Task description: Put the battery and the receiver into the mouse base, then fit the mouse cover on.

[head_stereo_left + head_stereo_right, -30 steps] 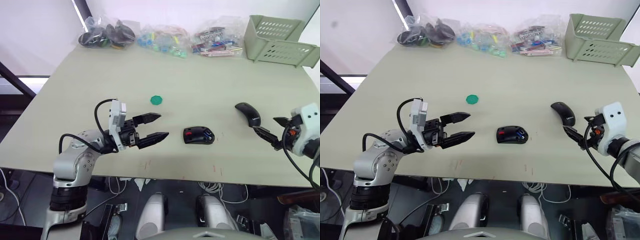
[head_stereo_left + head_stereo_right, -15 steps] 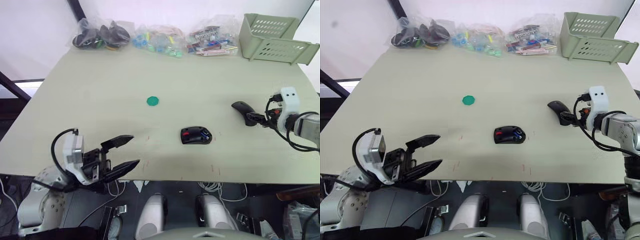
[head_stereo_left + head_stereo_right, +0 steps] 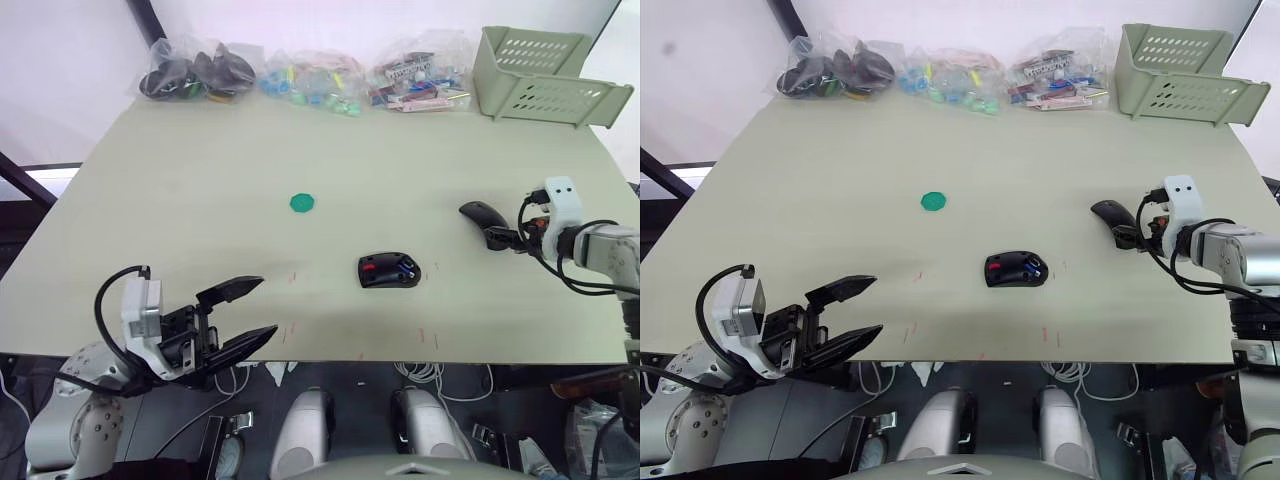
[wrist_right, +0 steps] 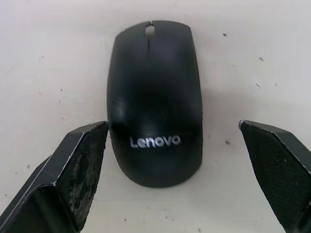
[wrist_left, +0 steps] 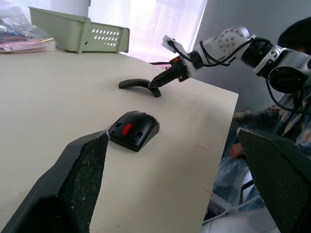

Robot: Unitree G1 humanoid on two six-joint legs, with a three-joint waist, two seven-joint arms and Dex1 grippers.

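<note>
Right gripper (image 4: 175, 184) has closed in on the mouse cover (image 4: 154, 99) since a second ago, fingers now spread wide and straddling it (Lenovo-branded shell, flat on the table (image 3: 200, 200)). Left gripper (image 3: 240, 315) has withdrawn to the near edge, fingers apart and empty. Mouse base (image 3: 390, 271) sits mid-table, blue battery (image 3: 405, 266) apparently seated; cover pickup judged next
</note>
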